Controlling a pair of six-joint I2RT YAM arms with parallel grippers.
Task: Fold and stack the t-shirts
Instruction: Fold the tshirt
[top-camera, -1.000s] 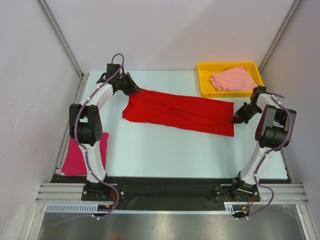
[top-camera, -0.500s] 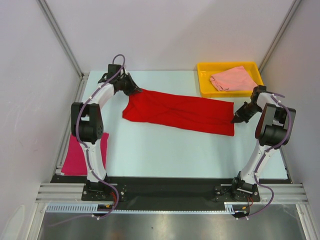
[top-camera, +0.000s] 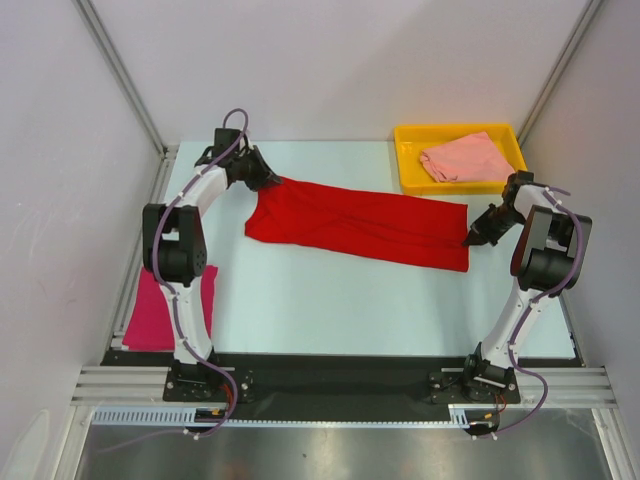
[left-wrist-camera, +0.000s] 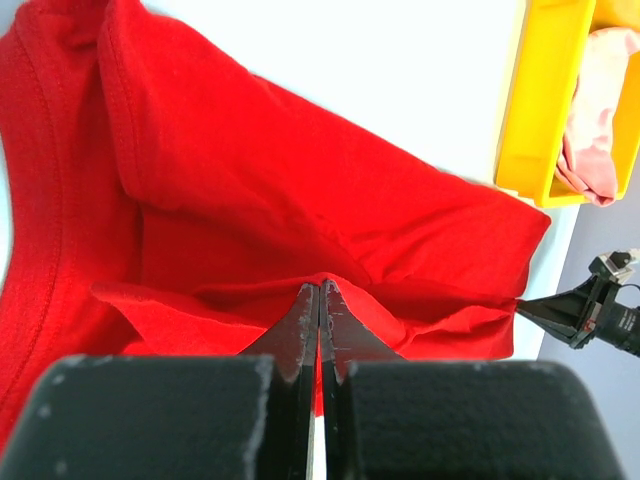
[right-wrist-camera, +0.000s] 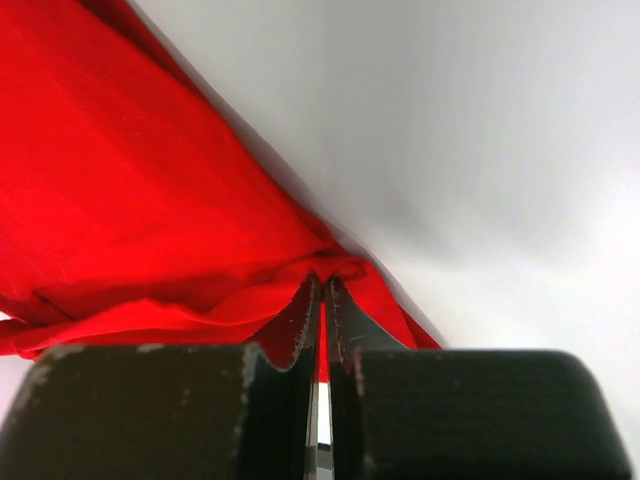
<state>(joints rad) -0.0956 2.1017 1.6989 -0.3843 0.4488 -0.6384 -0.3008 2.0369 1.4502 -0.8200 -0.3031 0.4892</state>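
Barely any change from second ago: left gripper, right gripper both pinching red shirt ends, stretched across mid-table. Tip: lift evenly, keep it taut.

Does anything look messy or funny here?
A little. The pale pink shirt sits crumpled in the yellow tray, not folded. The red shirt lies slanted and wrinkled across the table, pinched at opposite ends by the left gripper and right gripper. The magenta shirt lies flat near the left edge. Nothing looks torn or spilled.
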